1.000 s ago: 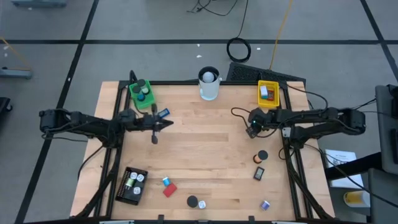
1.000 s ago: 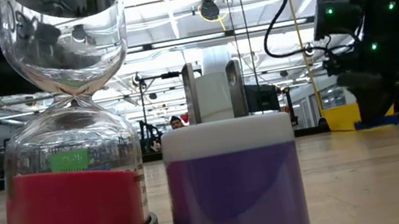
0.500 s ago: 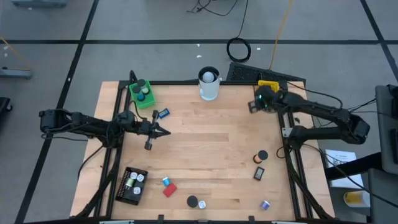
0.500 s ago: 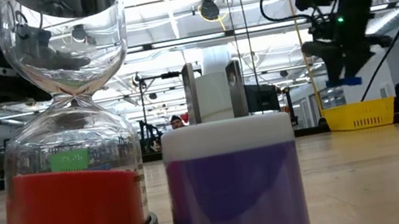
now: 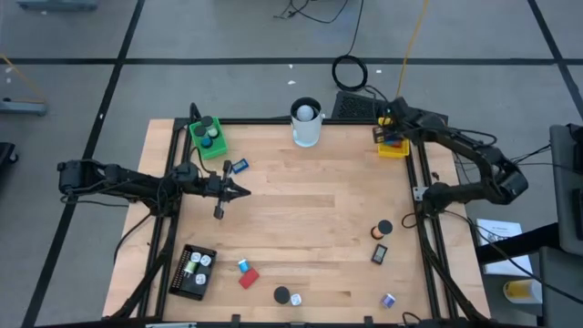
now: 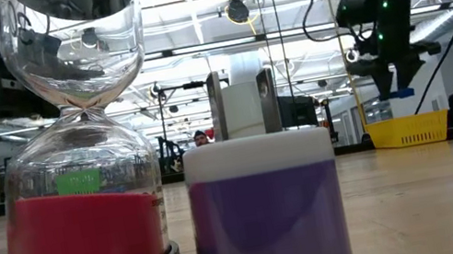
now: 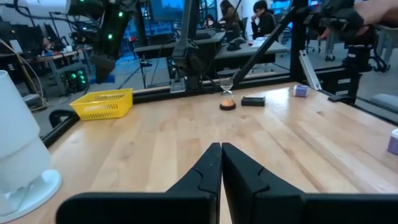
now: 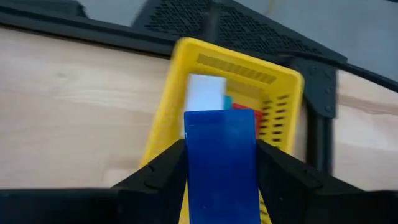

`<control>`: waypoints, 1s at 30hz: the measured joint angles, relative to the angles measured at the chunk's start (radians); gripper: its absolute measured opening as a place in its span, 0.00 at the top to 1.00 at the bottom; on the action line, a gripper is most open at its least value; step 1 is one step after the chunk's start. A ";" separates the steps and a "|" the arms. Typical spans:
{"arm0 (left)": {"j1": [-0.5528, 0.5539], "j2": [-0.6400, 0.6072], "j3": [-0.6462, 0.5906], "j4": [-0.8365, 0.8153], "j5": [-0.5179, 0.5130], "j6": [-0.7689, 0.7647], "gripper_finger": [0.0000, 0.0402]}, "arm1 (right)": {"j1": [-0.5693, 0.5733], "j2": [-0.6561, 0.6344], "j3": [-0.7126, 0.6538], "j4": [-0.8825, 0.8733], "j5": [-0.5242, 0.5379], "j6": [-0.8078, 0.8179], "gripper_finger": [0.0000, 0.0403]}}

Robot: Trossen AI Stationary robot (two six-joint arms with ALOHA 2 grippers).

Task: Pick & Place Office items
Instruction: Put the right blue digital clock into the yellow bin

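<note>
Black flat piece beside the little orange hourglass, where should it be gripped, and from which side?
Grip the black flat piece across its two long edges, coming straight down. It lies flat and low, and both long edges look free; the hourglass stands just off one short end, so avoid closing along its length.
</note>
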 joint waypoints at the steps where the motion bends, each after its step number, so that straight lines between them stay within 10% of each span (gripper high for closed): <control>1: 0.000 0.000 0.000 0.000 0.000 0.000 0.95 | -0.008 0.011 0.000 0.007 0.001 -0.008 0.59; 30: 0.000 0.000 0.000 -0.024 0.000 -0.028 0.95 | -0.022 0.265 0.066 0.079 0.218 0.079 0.60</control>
